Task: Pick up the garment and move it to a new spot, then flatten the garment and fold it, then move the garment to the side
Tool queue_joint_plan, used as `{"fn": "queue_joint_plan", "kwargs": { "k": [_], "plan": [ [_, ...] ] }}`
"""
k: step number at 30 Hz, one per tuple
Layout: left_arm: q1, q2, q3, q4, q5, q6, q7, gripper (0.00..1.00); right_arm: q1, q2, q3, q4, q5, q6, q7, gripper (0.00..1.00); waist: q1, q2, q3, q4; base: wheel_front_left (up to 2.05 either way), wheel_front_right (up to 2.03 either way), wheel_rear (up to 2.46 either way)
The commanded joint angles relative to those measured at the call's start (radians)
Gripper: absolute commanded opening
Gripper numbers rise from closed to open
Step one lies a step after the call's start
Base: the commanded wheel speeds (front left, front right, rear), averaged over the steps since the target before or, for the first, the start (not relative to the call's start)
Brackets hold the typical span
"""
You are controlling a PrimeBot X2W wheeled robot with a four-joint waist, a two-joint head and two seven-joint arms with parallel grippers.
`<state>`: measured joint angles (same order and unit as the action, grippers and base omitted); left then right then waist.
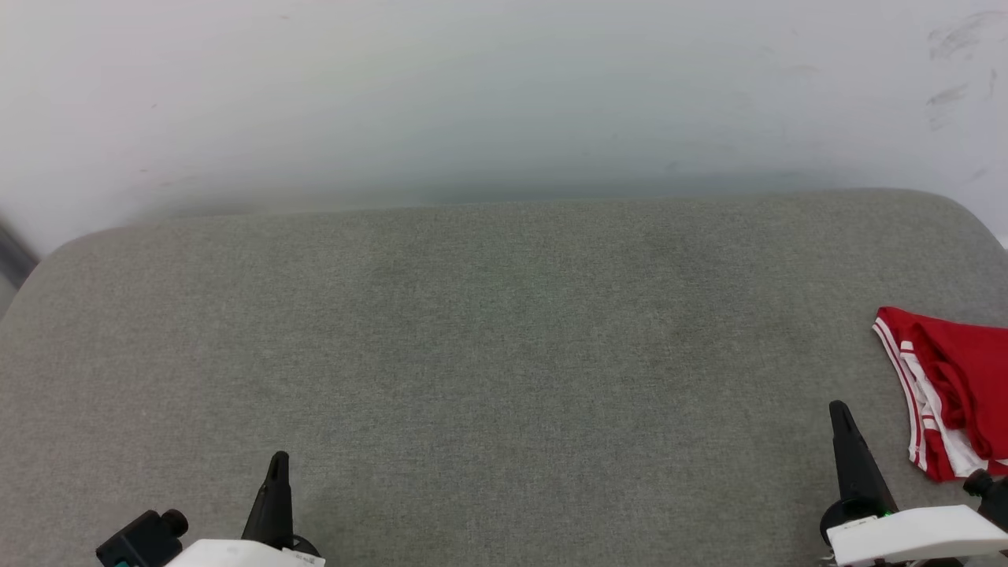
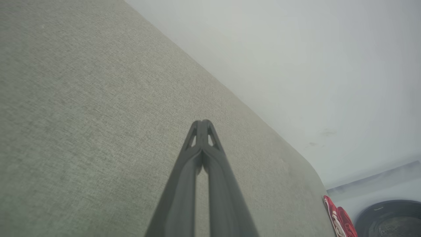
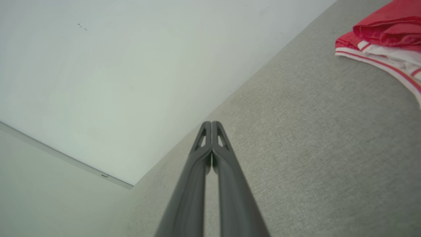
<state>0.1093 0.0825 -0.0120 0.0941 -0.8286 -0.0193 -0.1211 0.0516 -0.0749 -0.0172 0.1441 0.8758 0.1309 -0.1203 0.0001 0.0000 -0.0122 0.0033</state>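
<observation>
The red garment (image 1: 953,390) with white striped trim lies folded at the right edge of the grey fabric surface (image 1: 488,339), partly cut off by the head view's border. It also appears in the right wrist view's top right corner (image 3: 384,36) and as a small red strip (image 2: 338,219) in the left wrist view. My right gripper (image 1: 839,409) stands shut just left of the garment, apart from it, tips together (image 3: 211,124) and empty. Far to the left, my left gripper (image 1: 278,461) is near the front edge, shut (image 2: 202,122) with nothing in it.
A pale wall (image 1: 504,94) rises behind the surface's far edge. The surface has rounded back corners. A dark round object (image 2: 391,219) sits on the floor beyond the right end. Wide bare fabric lies between the two grippers.
</observation>
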Motion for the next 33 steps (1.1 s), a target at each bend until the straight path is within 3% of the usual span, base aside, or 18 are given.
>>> {"fn": "queue_joint_plan", "kwargs": {
  "k": [1,33],
  "plan": [
    [-0.031,0.006,0.007,-0.003,-0.043,-0.010,0.008,0.00,-0.032,-0.010,-0.003,-0.004,0.042,0.000,0.010,0.00,-0.0001,0.0000,0.000,0.000,0.00,0.00,0.00],
    [-0.127,0.008,0.039,0.071,-0.433,-0.063,0.100,0.00,-0.099,-0.011,-0.026,0.046,0.406,0.000,0.103,0.00,-0.0001,0.0000,0.007,-0.001,0.00,0.00,0.00]
  ]
}}
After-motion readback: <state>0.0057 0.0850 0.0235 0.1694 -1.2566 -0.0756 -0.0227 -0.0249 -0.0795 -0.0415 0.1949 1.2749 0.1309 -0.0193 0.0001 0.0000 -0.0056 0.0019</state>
